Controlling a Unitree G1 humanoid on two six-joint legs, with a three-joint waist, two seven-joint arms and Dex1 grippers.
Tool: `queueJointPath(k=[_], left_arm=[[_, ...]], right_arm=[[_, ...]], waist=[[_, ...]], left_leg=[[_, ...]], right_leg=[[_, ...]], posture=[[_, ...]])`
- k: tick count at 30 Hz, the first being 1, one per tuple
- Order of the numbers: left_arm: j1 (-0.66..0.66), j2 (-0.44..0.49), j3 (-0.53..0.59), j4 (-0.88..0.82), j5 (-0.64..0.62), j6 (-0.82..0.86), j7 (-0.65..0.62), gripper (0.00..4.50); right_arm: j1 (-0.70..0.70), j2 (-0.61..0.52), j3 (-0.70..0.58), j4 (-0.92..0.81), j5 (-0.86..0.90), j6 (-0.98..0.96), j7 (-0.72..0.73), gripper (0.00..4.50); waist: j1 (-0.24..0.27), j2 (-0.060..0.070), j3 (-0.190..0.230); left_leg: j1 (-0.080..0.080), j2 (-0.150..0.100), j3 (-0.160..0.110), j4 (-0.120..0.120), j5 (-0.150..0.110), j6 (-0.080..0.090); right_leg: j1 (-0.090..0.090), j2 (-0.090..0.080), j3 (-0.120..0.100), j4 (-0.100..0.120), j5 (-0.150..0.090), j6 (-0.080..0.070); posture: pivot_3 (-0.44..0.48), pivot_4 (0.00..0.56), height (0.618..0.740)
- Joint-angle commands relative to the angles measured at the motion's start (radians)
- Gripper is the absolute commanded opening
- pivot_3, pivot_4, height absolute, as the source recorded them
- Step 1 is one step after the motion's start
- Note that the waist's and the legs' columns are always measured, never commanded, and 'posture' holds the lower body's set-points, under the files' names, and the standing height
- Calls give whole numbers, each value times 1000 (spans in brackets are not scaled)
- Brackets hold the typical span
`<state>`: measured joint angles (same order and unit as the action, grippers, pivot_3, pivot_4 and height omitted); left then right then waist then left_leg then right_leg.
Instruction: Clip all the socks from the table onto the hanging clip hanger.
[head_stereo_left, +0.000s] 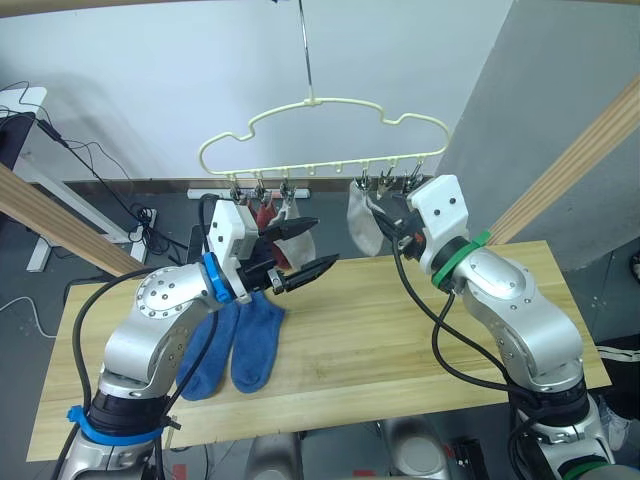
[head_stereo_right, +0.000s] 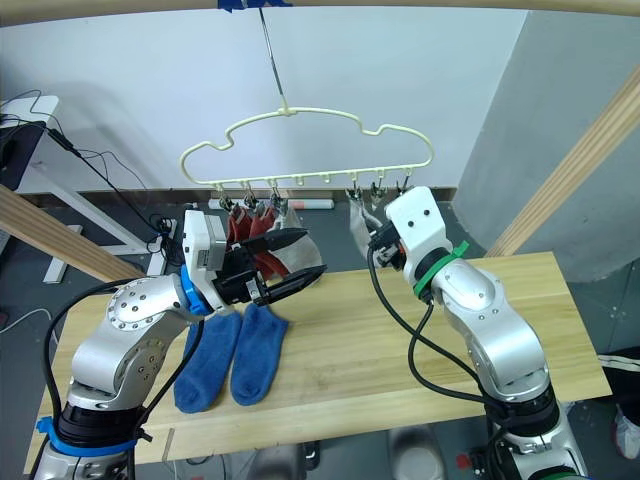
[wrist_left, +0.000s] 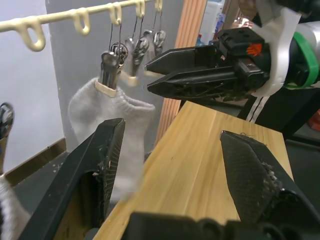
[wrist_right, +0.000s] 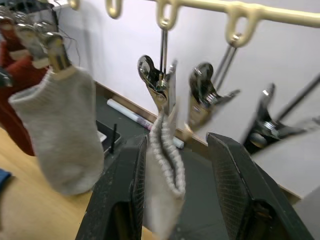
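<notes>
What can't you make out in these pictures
- Left eye view: red socks mostly hidden behind the left gripper.
- Right wrist view: grey sock and clip blurred; grip unclear.
- Head views: right gripper fingers hidden by its own wrist.

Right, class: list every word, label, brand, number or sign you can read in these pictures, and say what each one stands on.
No text can be read anywhere.
An orange mark on the right gripper, seen in the left wrist view, is too blurred to read.
The clip hanger, socks and table carry no lettering.
</notes>
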<state>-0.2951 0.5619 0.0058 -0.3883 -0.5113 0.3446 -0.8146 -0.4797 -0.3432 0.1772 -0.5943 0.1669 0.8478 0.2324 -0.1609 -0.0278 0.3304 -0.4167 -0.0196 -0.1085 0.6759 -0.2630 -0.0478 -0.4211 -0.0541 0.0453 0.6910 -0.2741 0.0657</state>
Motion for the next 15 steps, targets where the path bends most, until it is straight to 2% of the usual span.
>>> queueJointPath(k=[1,15], left_arm=[[-21,-10,1,-43,-11,2,10,3360],[-47,-22,-8,-27,11,1,6,3360]], right_arm=[[-18,8,-21,-15,-18,-13,-13,1952],[-63,77,-26,72,-81,-72,-54,1952]], waist=[[1,0,0],[0,0,0]], left_leg=[[0,0,0,0,0,0],[0,0,0,0,0,0]], right_leg=[[0,0,0,0,0,0],[0,0,0,0,0,0]], posture=[[-242,278,740],[-243,275,740]])
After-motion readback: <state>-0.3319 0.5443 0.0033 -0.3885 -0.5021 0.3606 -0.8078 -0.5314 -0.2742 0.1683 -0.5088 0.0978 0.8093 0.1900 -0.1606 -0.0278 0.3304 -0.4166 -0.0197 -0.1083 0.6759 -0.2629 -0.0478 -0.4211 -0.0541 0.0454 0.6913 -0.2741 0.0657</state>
